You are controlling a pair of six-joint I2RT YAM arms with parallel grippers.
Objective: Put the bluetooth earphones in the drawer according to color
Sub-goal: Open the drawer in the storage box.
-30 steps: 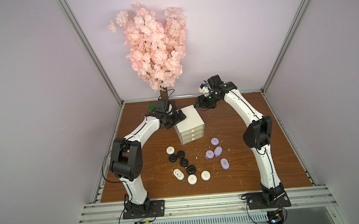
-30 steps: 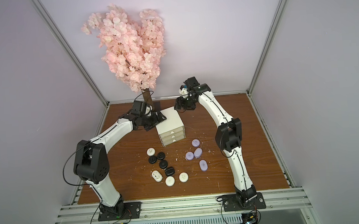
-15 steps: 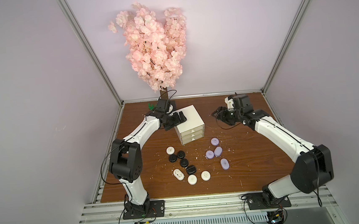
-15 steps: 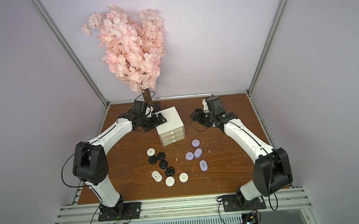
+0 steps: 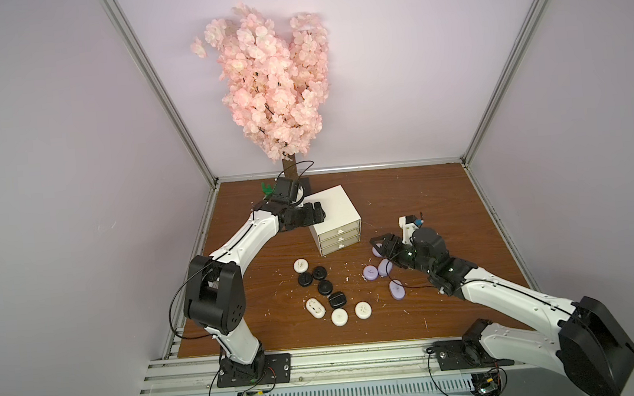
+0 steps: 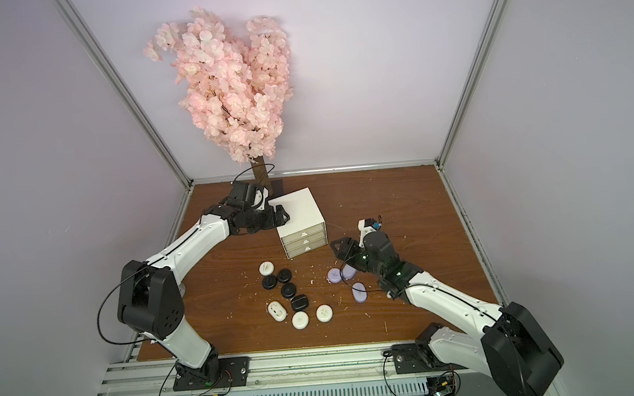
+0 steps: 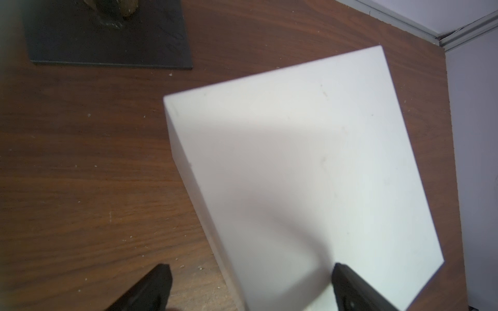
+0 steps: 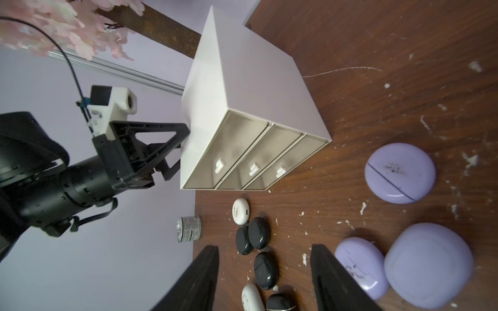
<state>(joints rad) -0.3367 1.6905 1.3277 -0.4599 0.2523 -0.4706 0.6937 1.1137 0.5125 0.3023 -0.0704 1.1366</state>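
No legible text; tin can [image 8: 189, 229] label unreadable (print too small).

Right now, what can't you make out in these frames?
- Drawer insides: fronts of the cabinet shut and frosted, right wrist view.
- One lavender case: mostly under the right gripper, in a top view.
- Left gripper: only fingertips at the left wrist view's edge; contact with cabinet unclear.
- Tin can: label too small, right wrist view.

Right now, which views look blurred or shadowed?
Left wrist view: the white cube-shaped cabinet is soft, with a grey shadow across its top. Right wrist view: the right gripper is blurred; the round lavender earphone case looks sharp. Both top views: evenly lit.
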